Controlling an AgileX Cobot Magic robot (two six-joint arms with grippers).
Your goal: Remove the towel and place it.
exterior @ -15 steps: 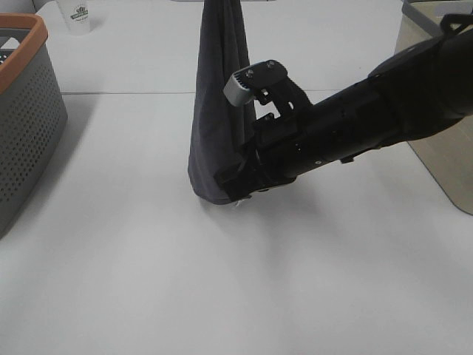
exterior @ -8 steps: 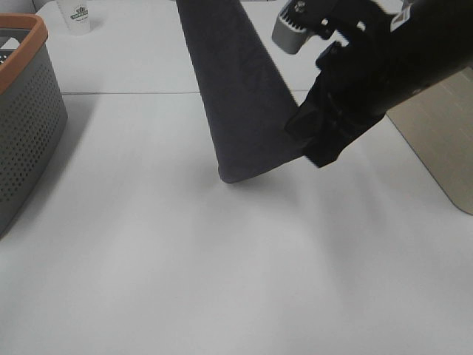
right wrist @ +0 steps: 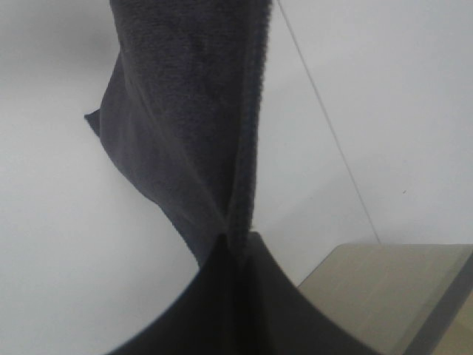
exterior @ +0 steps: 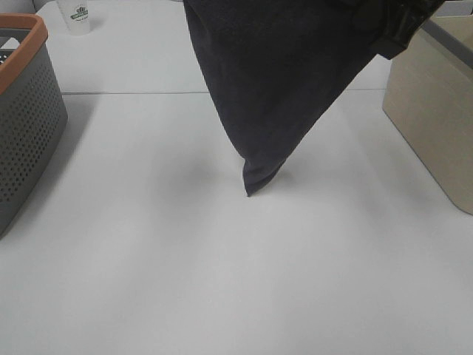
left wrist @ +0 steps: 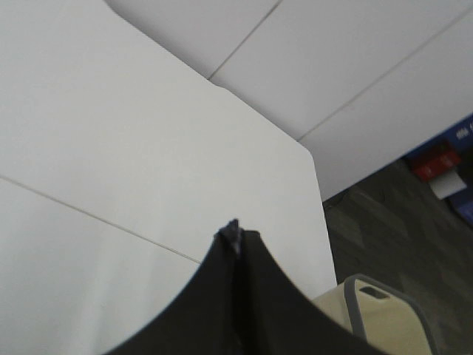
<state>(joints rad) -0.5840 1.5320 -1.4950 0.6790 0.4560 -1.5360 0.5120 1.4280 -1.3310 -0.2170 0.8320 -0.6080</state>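
Exterior high view: the dark towel [exterior: 273, 89] hangs up in the air, wide at the top and going down to one point. That low point is just above the white table [exterior: 148, 266], or it may touch it; I cannot tell. A grey basket [exterior: 26, 118] with an orange rim stands well off to the left, and a tan box [exterior: 436, 111] stands at the right.

Left wrist view: the left gripper [left wrist: 234, 238] has its two fingers pressed tight together. A tiny grey bit pokes out at the tip, which looks like a corner of the towel pinched there. The table lies far below.

Right wrist view: the right gripper [right wrist: 238, 248] is squeezed tight on an edge of the towel, and the cloth hangs away from it toward the table.

I think the lifting part is done and the placing part comes next. Both arms need to carry the towel together, lower it gently, and only then let go — where it should go, the pictures do not say.
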